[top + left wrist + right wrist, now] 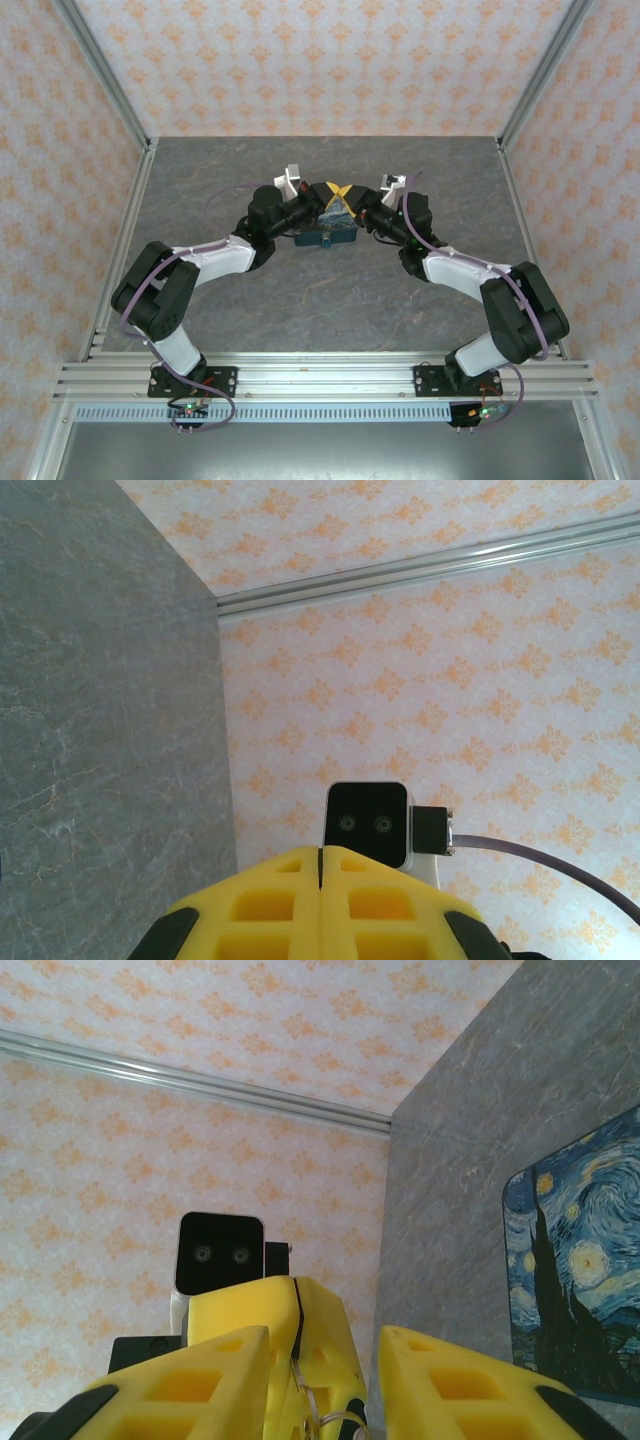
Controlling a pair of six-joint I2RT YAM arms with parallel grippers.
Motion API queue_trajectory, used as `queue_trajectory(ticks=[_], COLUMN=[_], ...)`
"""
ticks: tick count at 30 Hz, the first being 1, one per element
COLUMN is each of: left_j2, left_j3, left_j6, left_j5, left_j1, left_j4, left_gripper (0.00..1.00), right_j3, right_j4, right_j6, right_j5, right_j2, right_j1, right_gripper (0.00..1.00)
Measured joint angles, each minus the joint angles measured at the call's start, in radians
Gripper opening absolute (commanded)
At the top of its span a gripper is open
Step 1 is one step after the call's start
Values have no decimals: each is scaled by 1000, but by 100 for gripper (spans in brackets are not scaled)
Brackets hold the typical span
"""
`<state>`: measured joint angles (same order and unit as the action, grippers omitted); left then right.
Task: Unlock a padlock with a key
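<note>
My left gripper [331,198] and right gripper [351,198] meet tip to tip above the table's middle. The left gripper [321,851] has its yellow fingers pressed together. From the right wrist, those shut fingers [300,1330] sit just beyond my right gripper [322,1335], which is open with a gap between its pads. A thin silvery key ring [322,1412] hangs out of the left gripper's seam. The key's blade is hidden inside that grip. The padlock is in view at the front of the box below the grippers.
A dark blue swirly-patterned box [325,238] lies flat on the grey table [330,300] right below the grippers, also at the right edge [580,1280]. Aluminium posts and patterned walls [320,60] enclose the table on three sides.
</note>
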<state>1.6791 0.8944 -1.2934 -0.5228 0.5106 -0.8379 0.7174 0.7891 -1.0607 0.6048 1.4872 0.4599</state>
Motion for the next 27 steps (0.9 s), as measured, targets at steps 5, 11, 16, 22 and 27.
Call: queue_trajectory(ticks=[5,11,16,22,27], left_j2=[0,0,0,0,0], left_j3=[0,0,0,0,0], left_j6=[0,0,0,0,0], left_j5=[0,2,5,5,6], left_j1=[0,0,0,3,3], left_j4=[0,12,23,26,26], left_gripper=[0,0,0,0,0], right_j3=[0,-1,-8,-21,-23], right_j4=[0,7,13,11,13], right_j6=[2,7,7,11,11], right_j5=[3,3,3,12,24], right_j2=[2,2,2,2,2], right_j1=[0,0,0,0,0], right_gripper=[21,7,6,22,16])
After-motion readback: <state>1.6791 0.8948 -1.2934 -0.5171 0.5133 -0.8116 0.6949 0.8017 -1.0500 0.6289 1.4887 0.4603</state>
